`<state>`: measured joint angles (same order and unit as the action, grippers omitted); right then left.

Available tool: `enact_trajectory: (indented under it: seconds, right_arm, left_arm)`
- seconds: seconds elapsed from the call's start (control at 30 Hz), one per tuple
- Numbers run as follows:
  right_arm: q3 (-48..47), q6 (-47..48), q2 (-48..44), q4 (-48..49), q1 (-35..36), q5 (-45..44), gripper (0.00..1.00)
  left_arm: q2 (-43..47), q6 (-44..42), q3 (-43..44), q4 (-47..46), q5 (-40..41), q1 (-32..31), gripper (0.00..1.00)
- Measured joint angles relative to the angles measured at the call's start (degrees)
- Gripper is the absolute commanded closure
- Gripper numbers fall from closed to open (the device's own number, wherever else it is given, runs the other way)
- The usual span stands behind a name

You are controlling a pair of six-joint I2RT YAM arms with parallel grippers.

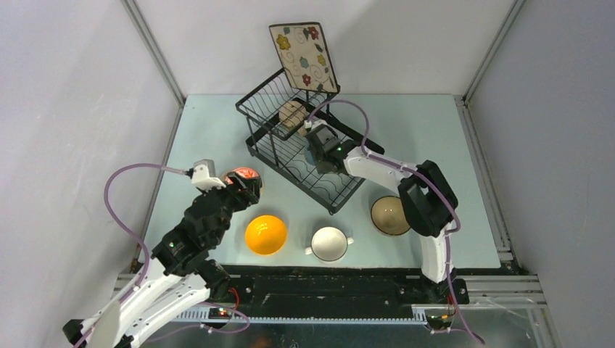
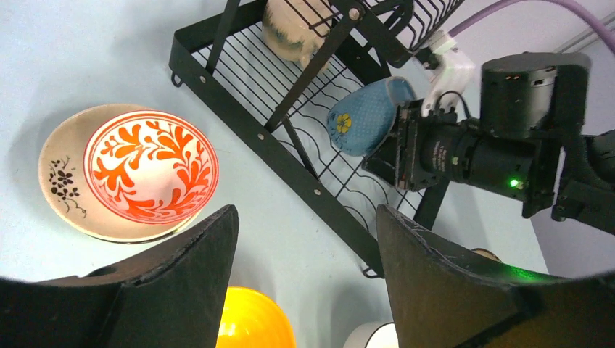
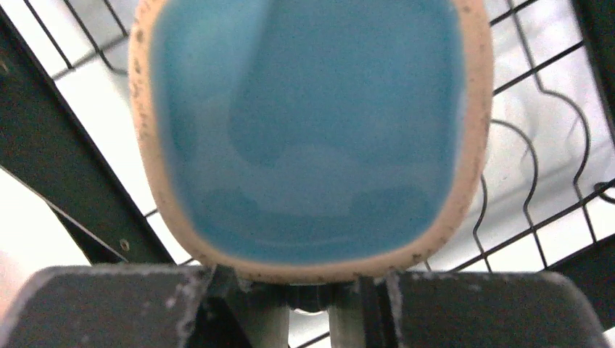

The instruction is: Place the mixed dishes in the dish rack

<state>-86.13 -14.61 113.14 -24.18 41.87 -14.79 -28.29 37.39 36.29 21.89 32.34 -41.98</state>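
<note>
Eight dishes are in view: two mugs, two plates and four bowls. There is also one dish rack (image 1: 290, 165) at the middle of the surface (image 1: 210, 123) and two arms. The right end effector (image 3: 297, 290) is closed narrowly on the rim of the blue mug (image 2: 366, 116). It holds the mug on its side, mouth toward the wrist, low over the wavy wires of the rack's flat tray. A rim pinch suits a mug that looks too broad to span, and I cannot tell whether it already touches the wires. The beige mug (image 1: 292, 114) lies on the tray under the raised basket. The square floral plate (image 1: 304, 56) stands on edge, leaning at the rack's far corner, likely so that it takes little room. That makes two dishes loaded and one going in. Five sit on the surface. The red-patterned bowl (image 2: 151, 165) is nested on the cream round plate (image 2: 62, 174) just left of the rack. The orange bowl (image 1: 265, 234) and the white two-handled bowl (image 1: 330, 243) stand side by side near the arms' bases. The tan bowl (image 1: 389, 215) is to the right, partly behind the right arm. The left end effector (image 2: 306, 214) hangs over the stacked pair with its jaws wide and nothing in them, seemingly placed to take the red bowl next.
</note>
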Motion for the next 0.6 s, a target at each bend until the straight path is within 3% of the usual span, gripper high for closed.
enact_trajectory:
  seconds: [0.23, 0.37, 0.53, 0.6]
  right_arm:
    - [-0.5, -1.6, 3.6, -1.0, 2.1, 1.5, 1.0]
    - [-1.0, -1.9, 4.5, -0.5, 2.4, 1.5, 0.91]
    - [-1.0, -2.3, 4.7, -0.5, 2.6, 1.6, 0.46]
    - [-0.8, -2.5, 4.7, 0.2, 2.6, 2.1, 0.36]
  left_arm:
    - [0.7, -0.1, -1.1, -0.1, 0.0, 0.0, 0.25]
    - [0.3, -0.1, -2.0, 0.1, -0.7, 0.0, 0.25]
    - [-0.4, 0.0, -2.0, 0.1, -1.2, 0.0, 0.24]
    - [-0.5, 0.0, -2.0, 0.1, -1.2, 0.0, 0.24]
